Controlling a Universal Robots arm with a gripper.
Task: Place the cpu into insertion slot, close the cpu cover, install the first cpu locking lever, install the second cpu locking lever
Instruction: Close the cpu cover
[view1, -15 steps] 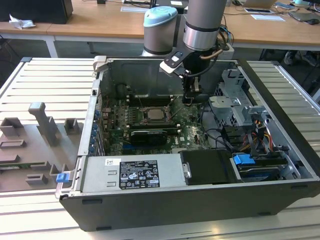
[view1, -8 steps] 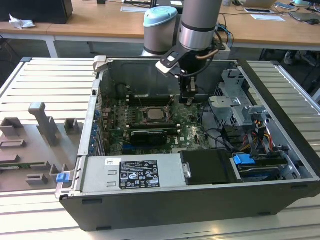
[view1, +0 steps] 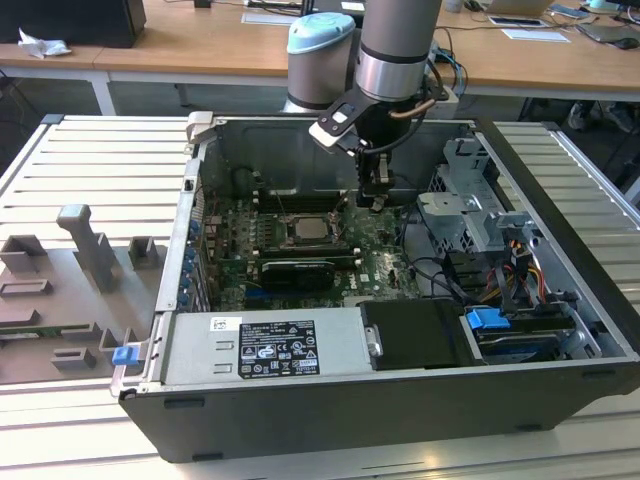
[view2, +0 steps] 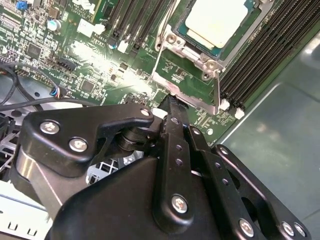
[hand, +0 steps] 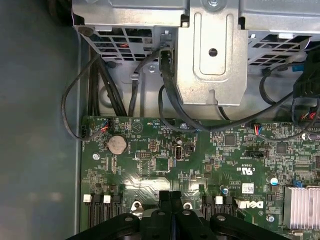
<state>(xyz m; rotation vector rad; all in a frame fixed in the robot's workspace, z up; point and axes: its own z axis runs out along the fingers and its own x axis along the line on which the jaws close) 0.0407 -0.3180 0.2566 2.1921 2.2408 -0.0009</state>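
Open case (view1: 330, 420), black cables (view1: 437, 272) near tool (view1: 375, 203)

The second wrist view's edge crops the cpu (view2: 216, 21), and the tool (view2: 171, 101) hides much circuit board (view2: 90, 65).

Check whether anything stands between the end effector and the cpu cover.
Nothing visible does. In the second wrist view the end effector sits right at the edge of the open cpu cover, no cable or part between them. The cpu already lies in the insertion slot just beyond.
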